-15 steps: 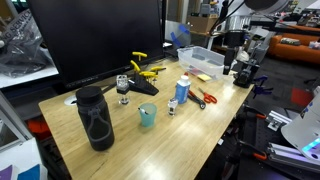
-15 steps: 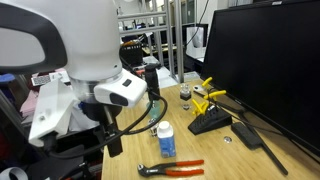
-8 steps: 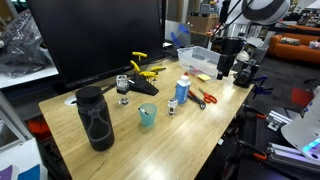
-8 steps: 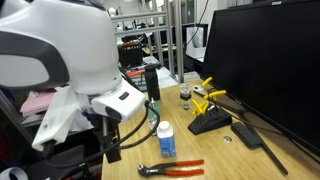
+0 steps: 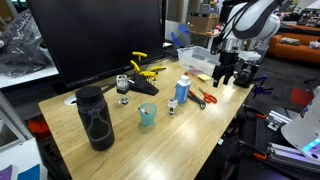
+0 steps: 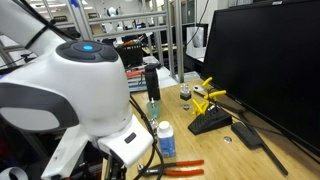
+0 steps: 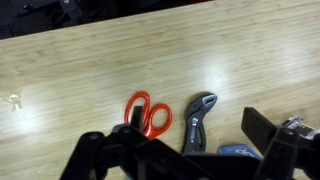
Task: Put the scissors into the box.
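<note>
The scissors, with red-orange handles, lie flat on the wooden table, right of the white-capped blue bottle. They also show in an exterior view. In the wrist view their red loops lie in front of my gripper and the blades are hidden behind it. The box, clear whitish plastic with a yellow item inside, stands at the table's far right end. My gripper hangs open and empty above the table, between the box and the scissors. In the wrist view the gripper shows wide-spread dark fingers.
A grey plier-like tool lies right beside the scissors. A yellow-and-black tool, a glass, a teal cup and a tall black bottle stand further left. A large monitor backs the table. The table edge is close by.
My arm has swung down and away from the box, toward the scissors, and now fills more of one exterior view. The objects on the table have not moved.
</note>
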Controlling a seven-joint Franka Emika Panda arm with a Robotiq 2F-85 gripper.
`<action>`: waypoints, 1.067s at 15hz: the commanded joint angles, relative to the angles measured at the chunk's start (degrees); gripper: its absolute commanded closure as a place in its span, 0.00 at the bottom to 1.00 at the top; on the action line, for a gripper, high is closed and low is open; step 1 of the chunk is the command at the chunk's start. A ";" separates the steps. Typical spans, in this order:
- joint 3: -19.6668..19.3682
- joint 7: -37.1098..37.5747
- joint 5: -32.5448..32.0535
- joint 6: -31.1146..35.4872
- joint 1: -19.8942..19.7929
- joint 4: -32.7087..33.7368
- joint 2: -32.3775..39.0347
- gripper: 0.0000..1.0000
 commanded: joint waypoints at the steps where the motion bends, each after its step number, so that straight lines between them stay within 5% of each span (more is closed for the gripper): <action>1: 0.97 -0.08 0.31 0.09 -0.95 0.10 0.49 0.00; 5: 0.81 -0.62 1.47 -0.34 -0.69 0.65 0.65 0.00; 10: 0.04 -3.19 11.95 3.99 -0.19 2.87 6.85 0.00; 16: 1.73 0.64 8.56 10.91 -2.19 6.49 17.09 0.00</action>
